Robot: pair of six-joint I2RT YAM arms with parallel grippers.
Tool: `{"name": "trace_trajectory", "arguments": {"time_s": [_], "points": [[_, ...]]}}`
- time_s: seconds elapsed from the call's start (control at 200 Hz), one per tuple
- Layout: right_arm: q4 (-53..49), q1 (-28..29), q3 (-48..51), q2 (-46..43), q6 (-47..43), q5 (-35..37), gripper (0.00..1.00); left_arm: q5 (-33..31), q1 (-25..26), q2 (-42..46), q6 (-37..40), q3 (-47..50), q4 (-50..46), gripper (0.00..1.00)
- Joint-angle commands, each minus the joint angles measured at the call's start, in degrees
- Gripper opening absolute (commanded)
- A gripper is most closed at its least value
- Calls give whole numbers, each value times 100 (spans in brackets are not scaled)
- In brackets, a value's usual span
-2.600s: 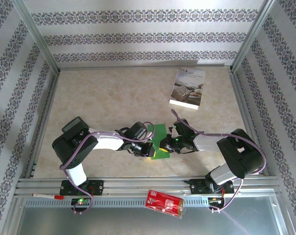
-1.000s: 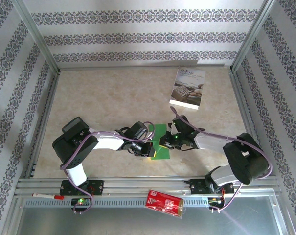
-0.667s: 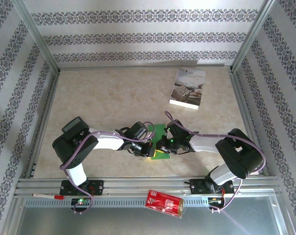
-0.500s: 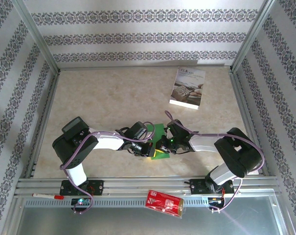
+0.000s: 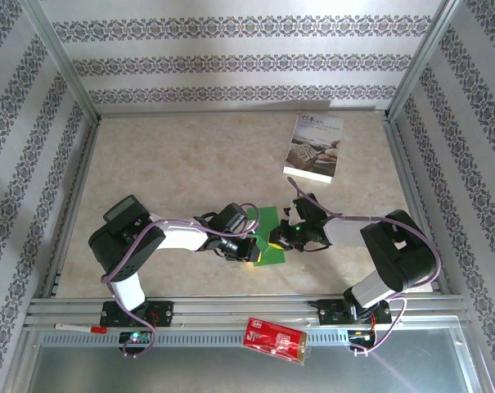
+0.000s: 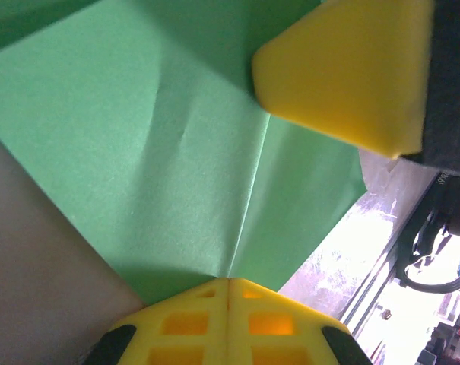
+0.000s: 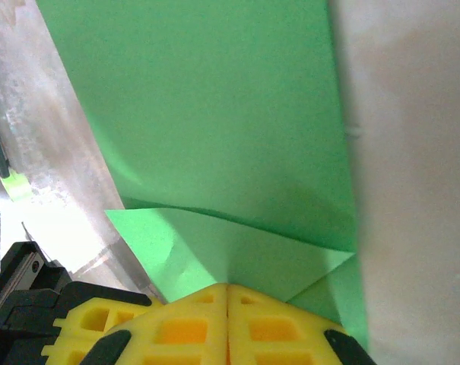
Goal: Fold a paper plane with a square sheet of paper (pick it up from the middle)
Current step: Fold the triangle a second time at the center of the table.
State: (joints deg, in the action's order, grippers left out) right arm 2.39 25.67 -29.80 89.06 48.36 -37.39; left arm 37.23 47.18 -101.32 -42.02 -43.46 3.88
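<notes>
Green and partly folded, the square sheet of paper (image 5: 267, 218) lies on the table (image 5: 182, 164) near its front edge, between the two arms. The left gripper (image 6: 228, 283) and the right gripper (image 7: 228, 287) each press down on it, yellow fingers pressed together.

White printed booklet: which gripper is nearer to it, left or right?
Right. The right gripper is at the right side of the green paper, left of the booklet and toward the robot; the left gripper is at the paper's left side, farther away.

Printed booklet (image 5: 314, 147) lies far right on the table (image 5: 173, 164); red packet (image 5: 275, 340) at near edge.
</notes>
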Motion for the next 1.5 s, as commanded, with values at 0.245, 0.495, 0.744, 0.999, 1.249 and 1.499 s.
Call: {"name": "trace_trajectory", "arguments": {"time_s": [0.245,0.495,0.744,0.999,1.249,1.499], "points": [[-1071,-475,-303,271,-677,1230,7,-753,72,-453,144,496,-1368,0],[-1265,-685,-559,177,-914,1286,7,-741,77,-472,147,493,-1345,0],[-1036,-26,-438,-664,-1033,818,7,-739,72,-526,123,481,-1295,0],[-496,801,-199,-506,-642,1044,7,-718,72,-564,144,454,-1297,0],[-320,1162,-248,-157,-594,1108,6,-720,72,-566,148,450,-1288,0],[-523,876,-116,-156,-1244,1344,5,-717,72,-565,154,462,-1284,0]]}}
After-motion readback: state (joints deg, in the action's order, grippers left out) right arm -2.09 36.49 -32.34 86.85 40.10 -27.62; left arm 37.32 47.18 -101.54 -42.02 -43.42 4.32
